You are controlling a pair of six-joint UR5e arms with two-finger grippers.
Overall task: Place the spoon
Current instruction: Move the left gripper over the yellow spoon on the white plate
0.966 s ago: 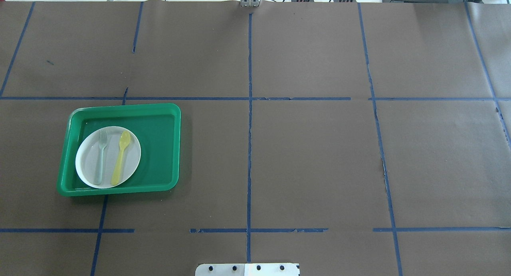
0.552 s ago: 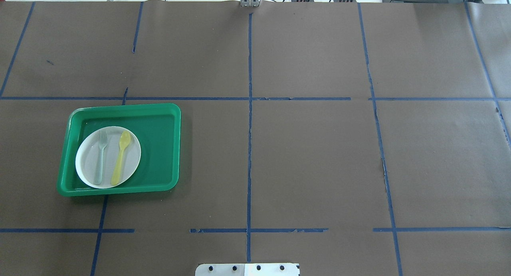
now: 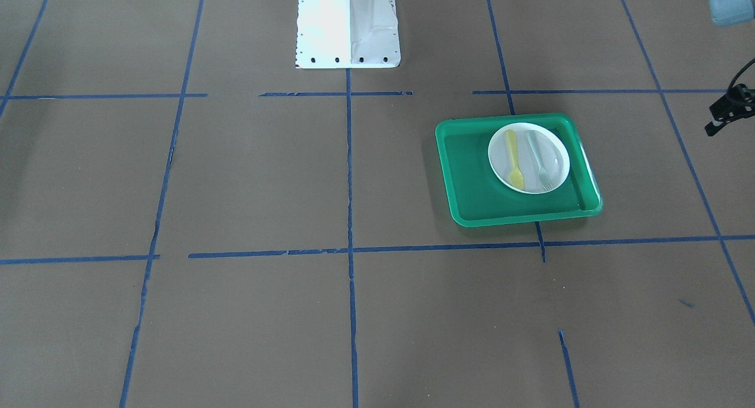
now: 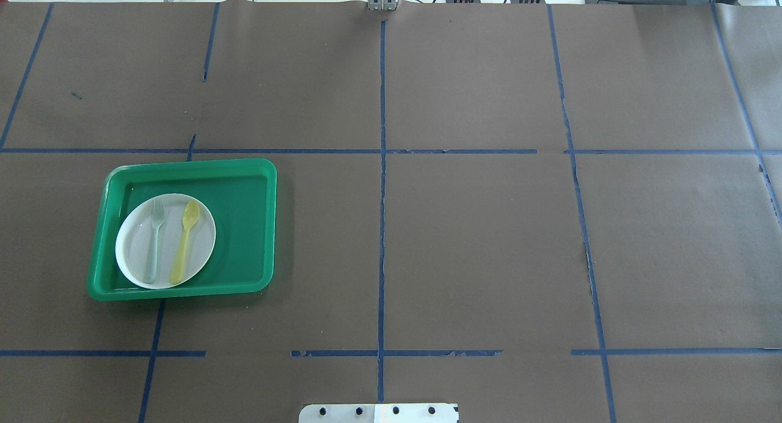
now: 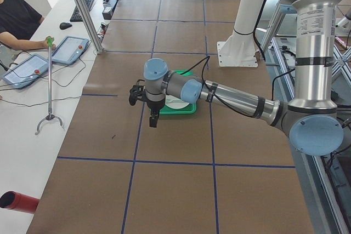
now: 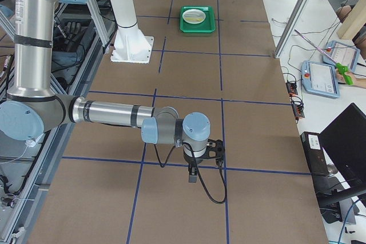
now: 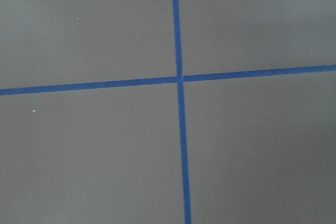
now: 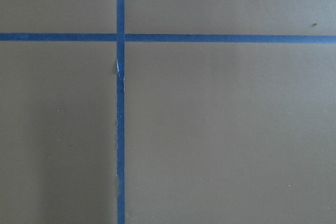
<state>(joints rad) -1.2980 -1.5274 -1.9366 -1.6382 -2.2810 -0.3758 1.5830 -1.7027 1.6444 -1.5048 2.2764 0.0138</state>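
Observation:
The yellow spoon (image 4: 185, 239) lies on a white plate (image 4: 201, 242), bowl toward the far side, beside a pale translucent fork (image 4: 154, 239). The plate sits in a green tray (image 4: 244, 227) on the table's left half. In the front-facing view the spoon (image 3: 515, 157) lies on the plate (image 3: 559, 160) in the tray (image 3: 472, 178). My left gripper (image 5: 153, 121) hangs over the table beyond the tray's outer side, shown in the left side and front-facing views. My right gripper (image 6: 193, 176) hangs near the table's right end. Both are open. Both wrist views show only brown paper and blue tape.
The table is covered in brown paper with a grid of blue tape lines. The robot's white base (image 3: 348, 25) stands at the near middle edge. An operator sits at a side desk with tablets (image 5: 68, 47) beyond the table's far side.

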